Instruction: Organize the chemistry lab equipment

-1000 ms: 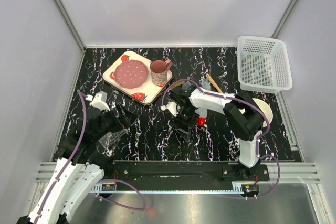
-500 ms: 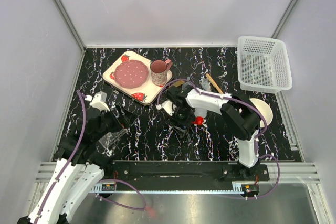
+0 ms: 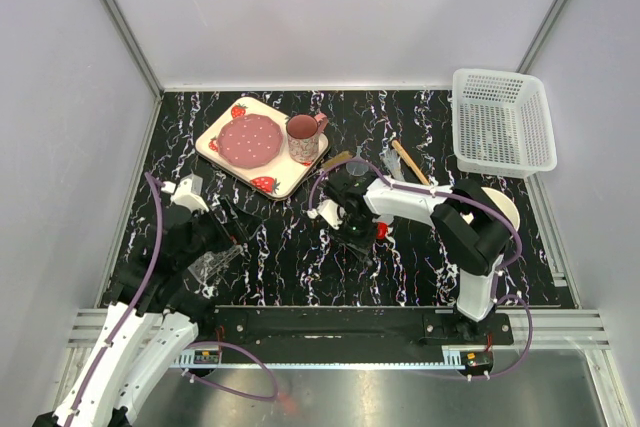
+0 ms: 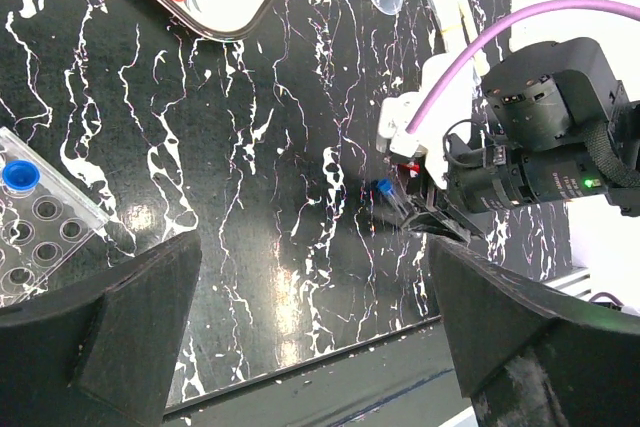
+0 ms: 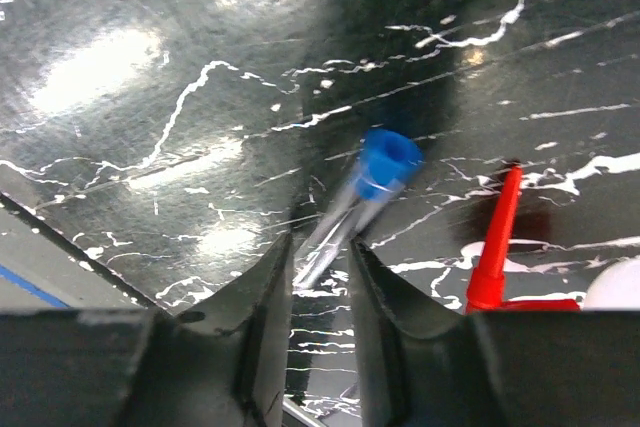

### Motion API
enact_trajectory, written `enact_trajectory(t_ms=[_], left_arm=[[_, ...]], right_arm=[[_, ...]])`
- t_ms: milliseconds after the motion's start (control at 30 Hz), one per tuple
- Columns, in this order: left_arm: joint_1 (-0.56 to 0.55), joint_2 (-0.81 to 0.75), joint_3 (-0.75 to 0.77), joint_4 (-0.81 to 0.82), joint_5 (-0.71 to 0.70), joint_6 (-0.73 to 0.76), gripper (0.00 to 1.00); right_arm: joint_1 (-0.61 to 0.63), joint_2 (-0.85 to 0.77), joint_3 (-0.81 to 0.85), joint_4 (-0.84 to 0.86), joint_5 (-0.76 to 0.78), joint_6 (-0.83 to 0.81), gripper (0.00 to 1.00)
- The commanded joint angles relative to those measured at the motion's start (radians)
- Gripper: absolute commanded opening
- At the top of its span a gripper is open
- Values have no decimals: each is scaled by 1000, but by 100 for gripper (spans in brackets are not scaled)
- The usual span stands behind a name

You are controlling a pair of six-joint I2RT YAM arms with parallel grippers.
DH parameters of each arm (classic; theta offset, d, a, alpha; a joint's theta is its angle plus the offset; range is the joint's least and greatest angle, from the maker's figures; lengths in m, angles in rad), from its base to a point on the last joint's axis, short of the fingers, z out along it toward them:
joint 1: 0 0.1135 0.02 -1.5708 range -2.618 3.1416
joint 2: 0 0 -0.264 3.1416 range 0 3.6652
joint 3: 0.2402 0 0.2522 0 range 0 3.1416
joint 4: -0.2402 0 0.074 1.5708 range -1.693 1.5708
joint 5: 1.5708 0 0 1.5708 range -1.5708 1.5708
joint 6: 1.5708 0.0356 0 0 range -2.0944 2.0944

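Two right fingers (image 5: 250,347) are pinching the tube (image 5: 352,205) low, needing a square hold; left gripper (image 4: 315,247) is gaping, empty.

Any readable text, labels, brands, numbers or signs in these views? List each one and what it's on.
None can be read in any view.
strawberry-print tray: strawberry pictures only, no words.
tags by the arm bases: too small to read.
blue-capped tube: no marking visible.
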Motion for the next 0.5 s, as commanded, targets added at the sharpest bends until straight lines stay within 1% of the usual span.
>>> enact_trajectory(t_ms=[0,67,200,300,400,433,467], left_arm=[[4,-17,3,65,35,-36,99],[4,-24,-12,85,52,-58,99],[4,-34,-67,154,133,-113,99],[5,-43,-147,246,207,-174,99],[4,-59,-229,352,270,-257,98],[5,-65,-265,407,281,-298,97],[4,-67,-284,436,291,-320,96]], right_arm=[[10,-1,-9,46,57,-21,30],[10,-1,-3,49,69,-21,24],[8,-13,-1,61,53,-22,17],[-14,-51,3,70,11,-21,13],[-74,-103,14,70,-93,-16,13],[-91,-117,16,70,-157,-13,12],[-125,-149,16,73,-190,-15,12]])
